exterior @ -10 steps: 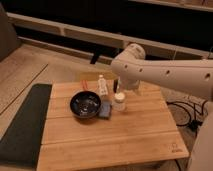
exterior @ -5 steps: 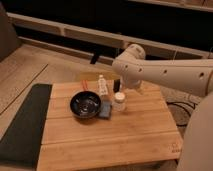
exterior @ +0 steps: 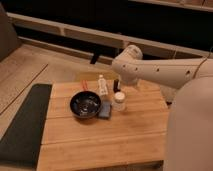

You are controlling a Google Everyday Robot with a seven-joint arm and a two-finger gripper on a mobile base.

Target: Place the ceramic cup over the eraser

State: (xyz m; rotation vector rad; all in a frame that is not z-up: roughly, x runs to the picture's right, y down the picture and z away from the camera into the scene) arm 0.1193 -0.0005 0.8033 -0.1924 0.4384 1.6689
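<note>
- On the wooden tabletop (exterior: 125,135), in its back half, the ceramic cup (exterior: 119,101) stands upright on its own base, whitish and glossy; it sits just right of a flat blue-grey pad (exterior: 105,109), so close that I cannot tell whether the two touch
- Behind the cup, near the tabletop's back edge, the eraser (exterior: 116,85) stands as a small black upright block; it is apart from the cup and uncovered
- Just left of the eraser a slim white bottle (exterior: 102,86) stands upright; further left along the back edge lies a small red-orange item (exterior: 84,85), too blurred to name
- Left of the pad sits a round dark bowl (exterior: 85,104), much wider than the cup; its rim comes just beside the pad
- From the right a white arm (exterior: 165,72) reaches in and bends down over the back edge of the tabletop; the hand (exterior: 123,83) hangs at its end, well above the tabletop, just right of the eraser and behind the cup; whether it is clenched or released I cannot tell
- Along the tabletop's left edge lies a long dark mat (exterior: 22,125); the robot's pale body (exterior: 192,135) fills the right foreground, hiding the tabletop's right corner
</note>
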